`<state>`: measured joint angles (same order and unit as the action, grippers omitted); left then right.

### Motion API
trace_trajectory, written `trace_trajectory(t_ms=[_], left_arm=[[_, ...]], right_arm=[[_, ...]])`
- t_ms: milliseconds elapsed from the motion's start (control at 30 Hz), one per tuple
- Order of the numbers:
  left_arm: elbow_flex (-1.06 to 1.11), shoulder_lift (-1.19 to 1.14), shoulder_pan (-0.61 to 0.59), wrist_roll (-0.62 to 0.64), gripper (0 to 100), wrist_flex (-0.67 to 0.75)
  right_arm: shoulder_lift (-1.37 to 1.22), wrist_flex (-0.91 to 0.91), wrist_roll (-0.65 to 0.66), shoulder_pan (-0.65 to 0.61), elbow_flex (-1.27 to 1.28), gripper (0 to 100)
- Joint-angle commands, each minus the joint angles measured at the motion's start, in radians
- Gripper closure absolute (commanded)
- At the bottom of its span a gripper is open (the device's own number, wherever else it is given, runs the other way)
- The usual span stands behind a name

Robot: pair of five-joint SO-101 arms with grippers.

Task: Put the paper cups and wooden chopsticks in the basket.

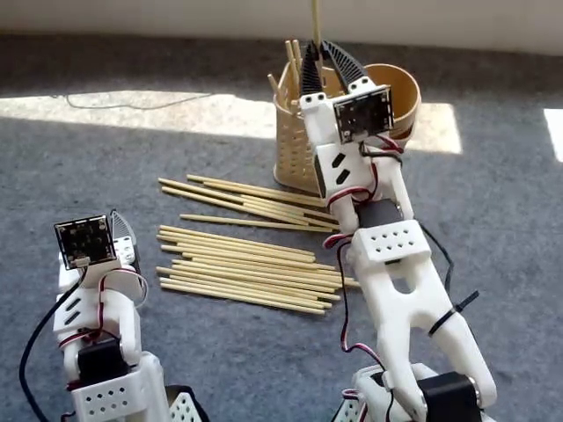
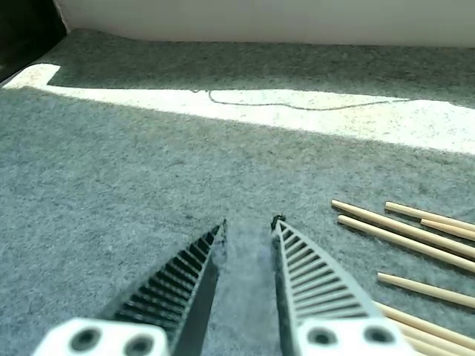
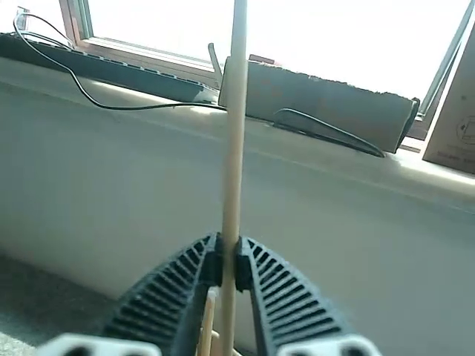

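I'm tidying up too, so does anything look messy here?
Yes. Lots of wooden chopsticks lie spread on the carpet in front of the basket, not in it. The paper cups sit in the basket's right side. The right claw pinches one chopstick upright.

We note two arms built of white printed shell with black servo blocks.

Left arm (image 1: 106,352), at 7 o'clock in the high view:
- left camera board (image 1: 85,240), black and square, screwed at its corners
- red-and-white wires looping beside it
- a black cable (image 1: 33,347) along its 9 o'clock side

Right arm (image 1: 400,281), at 5 o'clock:
- right camera board (image 1: 362,114) of the same make
- a perforated plate (image 1: 391,239) with rows of small holes
- red wiring (image 1: 342,299)
- a black zip tie (image 1: 453,312) at its 3 o'clock edge

Left gripper (image 2: 249,222): ribbed fingers, one black and one pale grey, with round screw holes at the base.

Right gripper (image 3: 228,252): both ribbed fingers are black.
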<state>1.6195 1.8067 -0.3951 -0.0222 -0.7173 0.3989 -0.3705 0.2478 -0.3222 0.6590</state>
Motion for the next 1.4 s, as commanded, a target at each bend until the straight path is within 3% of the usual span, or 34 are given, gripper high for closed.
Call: trace_trajectory(t_ms=[0, 300, 867, 1367], left_arm=[[-0.004, 0.007, -0.004, 0.003, 89, 0.003], [-0.004, 0.007, -0.004, 0.003, 89, 0.003], [-0.004, 0.007, -0.007, 0.003, 89, 0.003], [-0.004, 0.007, -0.007, 0.003, 89, 0.003]], right_arm=[[0.015, -0.025, -0.008, 0.004, -0.031, 88.2], [0.073, 0.004, -0.008, 0.002, -0.028, 88.7], [0.483, 0.782, -0.009, -0.153, -0.019, 88.7], [0.498, 1.211, -0.106, -0.226, 0.007, 88.7]])
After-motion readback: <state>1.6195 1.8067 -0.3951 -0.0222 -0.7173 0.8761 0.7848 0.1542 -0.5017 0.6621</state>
